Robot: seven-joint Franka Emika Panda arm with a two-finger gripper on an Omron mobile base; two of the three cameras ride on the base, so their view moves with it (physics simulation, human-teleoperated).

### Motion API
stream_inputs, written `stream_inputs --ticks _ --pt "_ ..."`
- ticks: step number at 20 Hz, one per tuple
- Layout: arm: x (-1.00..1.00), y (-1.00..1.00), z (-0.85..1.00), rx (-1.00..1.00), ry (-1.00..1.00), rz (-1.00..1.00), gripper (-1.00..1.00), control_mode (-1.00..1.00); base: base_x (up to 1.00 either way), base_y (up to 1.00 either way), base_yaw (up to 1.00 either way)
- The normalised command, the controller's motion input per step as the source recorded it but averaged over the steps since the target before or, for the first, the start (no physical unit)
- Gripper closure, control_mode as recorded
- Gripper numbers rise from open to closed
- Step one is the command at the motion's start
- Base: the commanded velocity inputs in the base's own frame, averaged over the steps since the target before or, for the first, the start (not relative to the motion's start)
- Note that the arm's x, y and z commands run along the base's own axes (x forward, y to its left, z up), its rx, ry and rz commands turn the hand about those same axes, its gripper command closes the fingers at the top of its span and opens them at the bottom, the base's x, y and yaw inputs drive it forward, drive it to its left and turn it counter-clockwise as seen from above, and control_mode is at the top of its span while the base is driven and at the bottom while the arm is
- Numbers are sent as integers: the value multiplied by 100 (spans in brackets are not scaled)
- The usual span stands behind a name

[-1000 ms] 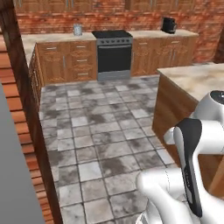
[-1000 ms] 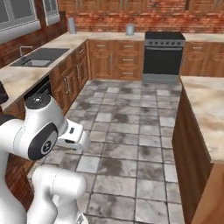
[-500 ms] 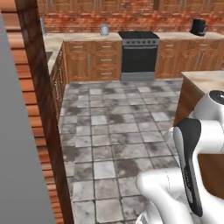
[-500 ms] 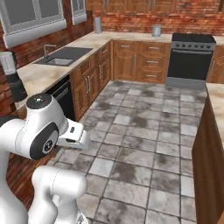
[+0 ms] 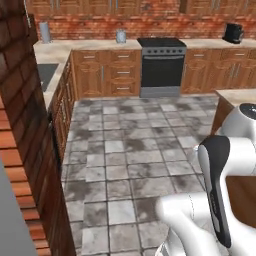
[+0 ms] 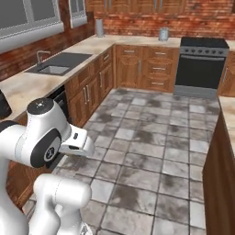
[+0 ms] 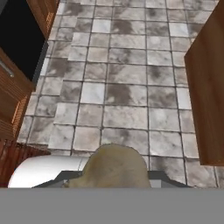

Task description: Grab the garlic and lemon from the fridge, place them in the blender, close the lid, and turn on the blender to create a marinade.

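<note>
Kitchen, items left to right. Left base view: grey flat panel (image 5: 10, 220) at the lower left edge, brick pillar (image 5: 20, 100) beside it, grey canister (image 5: 45, 32) and smaller jar (image 5: 120, 35) on the back counter, black stove (image 5: 161, 67), black coffee maker at far right, white arm (image 5: 225, 190) in the lower right. Right base view: sink (image 6: 55, 69) set in the left counter, island counter (image 6: 227, 110) at the right edge. Hand view: dark appliance front (image 7: 19, 39) at upper left; garlic (image 7: 114, 164), a pale lumpy bulb, low at centre above the tiled floor (image 7: 127, 87); gripper (image 7: 114, 178) fingers wide apart, one showing on each side of the garlic; wooden island side (image 7: 208, 87) at right.
</note>
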Motion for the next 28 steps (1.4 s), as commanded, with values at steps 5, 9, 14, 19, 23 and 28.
stream_inputs --ticks 5,9,14,19,23,28 --pt "0 0 0 0 0 0 100 100 93 -29 0" --pt "0 0 0 0 0 0 100 100 83 -29 -1" --pt "0 0 0 0 0 0 100 100 61 -28 -22" --pt "0 0 0 0 0 0 100 100 41 -16 -57" --pt "0 0 0 0 0 0 100 100 40 -4 -61" --pt "0 0 0 0 0 0 100 100 28 37 -33"
